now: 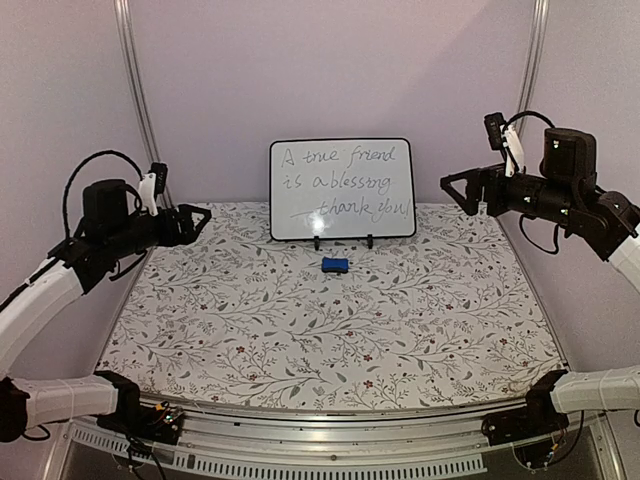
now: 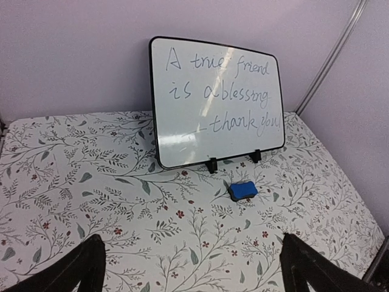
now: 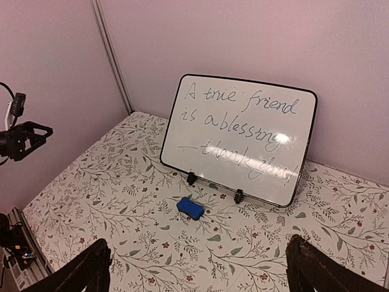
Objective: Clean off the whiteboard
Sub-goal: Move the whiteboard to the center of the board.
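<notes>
The whiteboard (image 1: 342, 188) stands at the far middle of the table (image 1: 250, 340), propped on two small black feet (image 1: 318, 242) and leaning back a bit, w/ three lines of handwriting on it. Nothing looks wiped yet, and the bottom line starts with a dash. The left pincer (image 1: 198, 225) hangs in the air over the far-left edge, fingers spread wide w/ nothing btwn them. The right pincer (image 1: 452, 195) is the same on the far-right side, spread and empty. Both are well apart from the board. Main risk, imo: the board is only propped, so a firm wipe prob. shoves it back toward the wall (image 1: 330, 70) or tips it off its feet unless the other arm steadies it. The blue eraser (image 1: 335, 265) lies flat on the table just near of the feet, low and small, so a sloppy reach could clip the feet or nudge the block under the board, and a shallow grip may drop it mid-stroke. Both arms heading for the middle at once could bump each other. Nothing stands btwn either pincer and the eraser; only the metal posts (image 1: 135, 90) and walls hem in the far corners.
</notes>
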Action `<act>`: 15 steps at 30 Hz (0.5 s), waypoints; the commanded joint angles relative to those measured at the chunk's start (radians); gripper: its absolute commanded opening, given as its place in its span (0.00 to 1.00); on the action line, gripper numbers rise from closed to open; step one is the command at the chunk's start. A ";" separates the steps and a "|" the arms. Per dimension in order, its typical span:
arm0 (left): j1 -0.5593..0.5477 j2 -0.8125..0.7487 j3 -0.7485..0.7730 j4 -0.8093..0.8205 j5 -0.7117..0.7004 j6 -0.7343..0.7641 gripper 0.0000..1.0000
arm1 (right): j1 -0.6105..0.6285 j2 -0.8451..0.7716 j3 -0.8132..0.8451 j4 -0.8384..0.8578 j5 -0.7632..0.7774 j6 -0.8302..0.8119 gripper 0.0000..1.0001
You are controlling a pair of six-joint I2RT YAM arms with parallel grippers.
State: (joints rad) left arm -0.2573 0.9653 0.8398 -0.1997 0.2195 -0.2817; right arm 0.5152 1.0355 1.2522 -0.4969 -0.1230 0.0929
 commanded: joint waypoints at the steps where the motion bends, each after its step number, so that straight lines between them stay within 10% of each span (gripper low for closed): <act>1: 0.017 0.018 0.014 0.030 0.034 0.001 1.00 | 0.010 -0.013 0.006 0.047 0.000 -0.032 0.99; 15: 0.028 0.052 0.014 0.033 0.036 -0.012 1.00 | 0.014 0.157 0.052 0.085 -0.049 -0.130 0.99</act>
State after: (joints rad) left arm -0.2440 1.0088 0.8398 -0.1917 0.2504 -0.2829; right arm 0.5232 1.1236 1.2564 -0.4549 -0.1329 0.0051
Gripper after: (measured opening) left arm 0.996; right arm 0.989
